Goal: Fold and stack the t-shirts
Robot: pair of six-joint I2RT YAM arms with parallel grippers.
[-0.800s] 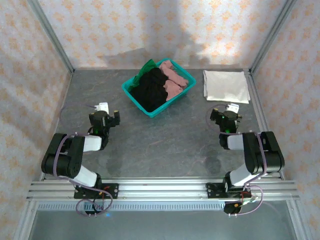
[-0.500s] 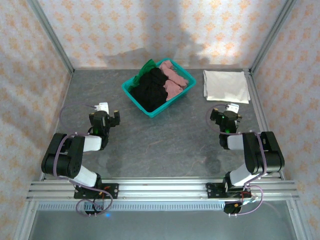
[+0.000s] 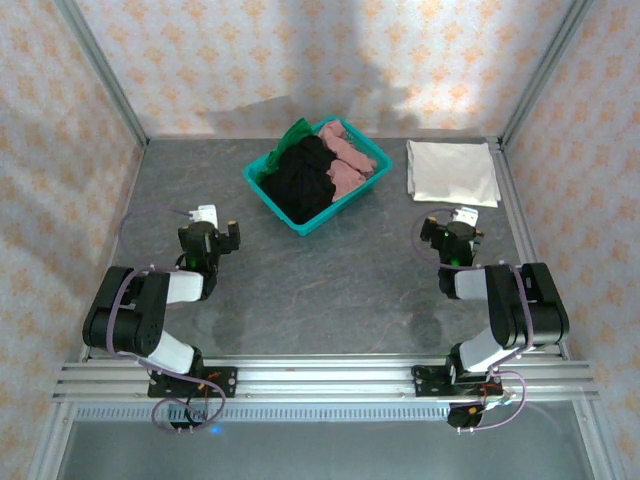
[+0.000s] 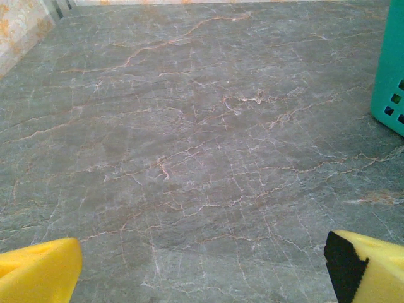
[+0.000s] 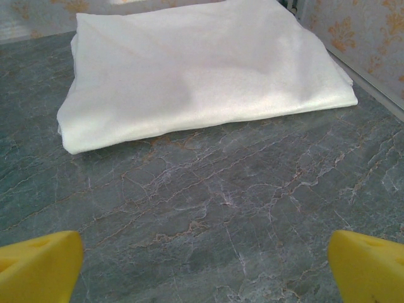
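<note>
one shirt done, the rest not started, by the look of it. the cream-white t-shirt [image 3: 452, 172] lies folded into a flat rectangle at the far right of the desk [image 3: 330, 290], next to the right frame post, nothing stacked on it yet. the teal basket [image 3: 275, 207] sits far centre, turned at an angle, with unfolded shirts heaped in it: the black t-shirt [image 3: 300, 178] takes up most of the middle, the pink t-shirt [image 3: 348, 165] is bunched on the right side, and the green t-shirt [image 3: 295, 133] pokes over the far rim. cannot make out a blue one, it may be buried under the others. left gripper [image 4: 202, 274] hovers low over bare desk on the near left, jaws spread wide, nothing between them, and the basket wall shows at the right edge of its wrist view. right gripper [image 5: 202, 262] is on the near right, jaws also spread wide and empty, aimed at the folded cream shirt, which lies just ahead of it but apart from the fingertips. both arms are tucked back near their bases. my read: at least three shirts are left to pull out, flatten, fold and stack on the cream one. the likely next step is a reach into the basket, probably for the black shirt on top.
</note>
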